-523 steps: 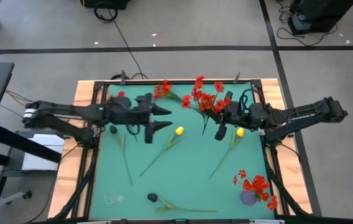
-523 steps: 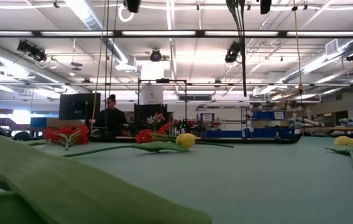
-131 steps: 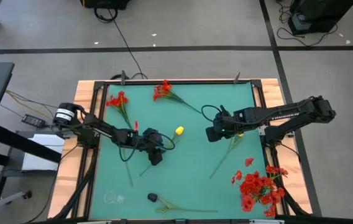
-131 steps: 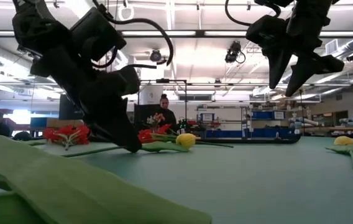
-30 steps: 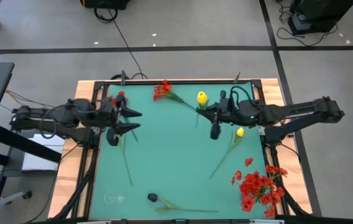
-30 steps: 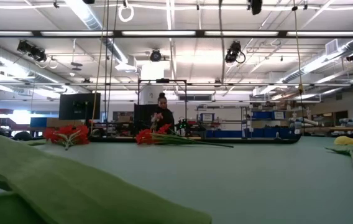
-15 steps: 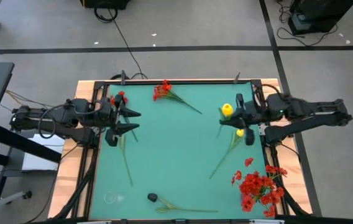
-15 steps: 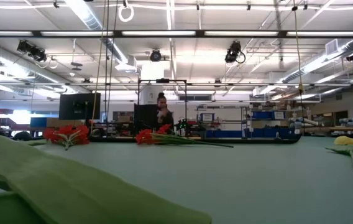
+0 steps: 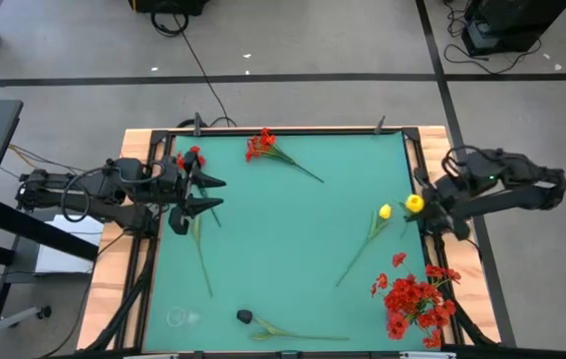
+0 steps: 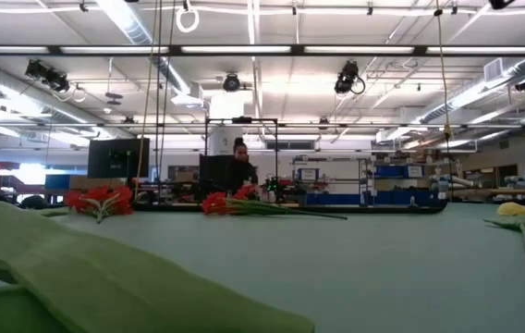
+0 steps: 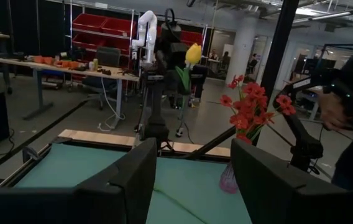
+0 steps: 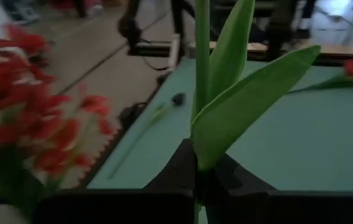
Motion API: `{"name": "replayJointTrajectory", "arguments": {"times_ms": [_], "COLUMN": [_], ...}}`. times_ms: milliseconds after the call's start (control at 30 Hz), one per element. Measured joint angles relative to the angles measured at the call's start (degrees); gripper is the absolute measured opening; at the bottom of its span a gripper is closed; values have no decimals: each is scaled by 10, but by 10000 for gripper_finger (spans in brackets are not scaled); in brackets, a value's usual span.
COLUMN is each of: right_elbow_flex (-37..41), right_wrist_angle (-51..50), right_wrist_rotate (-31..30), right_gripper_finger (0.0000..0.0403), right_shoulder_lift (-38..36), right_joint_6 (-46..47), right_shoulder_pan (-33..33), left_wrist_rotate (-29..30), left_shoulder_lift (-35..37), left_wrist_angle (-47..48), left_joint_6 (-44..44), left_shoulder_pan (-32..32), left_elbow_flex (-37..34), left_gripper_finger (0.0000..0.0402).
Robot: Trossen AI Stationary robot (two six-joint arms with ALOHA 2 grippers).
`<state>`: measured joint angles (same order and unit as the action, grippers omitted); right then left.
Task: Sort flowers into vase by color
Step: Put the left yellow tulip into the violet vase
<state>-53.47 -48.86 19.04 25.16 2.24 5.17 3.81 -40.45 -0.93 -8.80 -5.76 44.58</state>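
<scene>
Two arms are over the counter (image 9: 293, 239); the right pincer (image 9: 424, 207), at the counter's right edge, is clamped tight on the stem of a yellow tulip (image 9: 415, 203), whose green leaves (image 12: 238, 118) rise straight up from between its fingers in the right wrist view; the left pincer (image 9: 208, 192) hovers near the far left corner with its fingers parted and nothing between them. One vase of red flowers (image 9: 413, 299) stands at the near right corner, close to the carried tulip; a clear vase (image 9: 179, 318) sits at the near left corner, seemingly empty. A second yellow tulip (image 9: 384, 211) lies just beside the right pincer; red sprays (image 9: 259, 145) rest by the far edge and by the left pincer (image 9: 189, 158); a dark-headed flower (image 9: 246, 316) lies along the near edge. To do this well, I judge the yellow stem should stay out of the red bunch; keep it upright, carry it high enough to clear the blooms, and lower the stem end squarely into the chosen vase before letting go.
</scene>
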Motion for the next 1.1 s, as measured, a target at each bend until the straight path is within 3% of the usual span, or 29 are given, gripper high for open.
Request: {"name": "replayJointTrajectory", "arguments": {"times_ms": [100, 200, 333, 800, 1100], "right_elbow_flex": [0, 0, 23, 208, 258], "right_wrist_angle": [0, 16, 115, 413, 458], "right_wrist_rotate": [34, 106, 207, 246, 247], "right_gripper_finger": [13, 13, 13, 13, 13], "right_shoulder_lift": [-34, -69, -112, -175, -166], "right_joint_6": [12, 26, 89, 276, 321], "right_shoulder_pan": [0, 0, 0, 0, 23], "left_wrist_rotate": [0, 0, 0, 0, 0], "left_shoulder_lift": [0, 0, 0, 0, 0], "left_wrist_angle": [0, 0, 0, 0, -1], "left_joint_6": [0, 0, 0, 0, 0], "left_shoulder_pan": [0, 0, 0, 0, 0], "left_elbow_flex": [0, 0, 0, 0, 0], "left_gripper_finger": [212, 212, 212, 212, 212]}}
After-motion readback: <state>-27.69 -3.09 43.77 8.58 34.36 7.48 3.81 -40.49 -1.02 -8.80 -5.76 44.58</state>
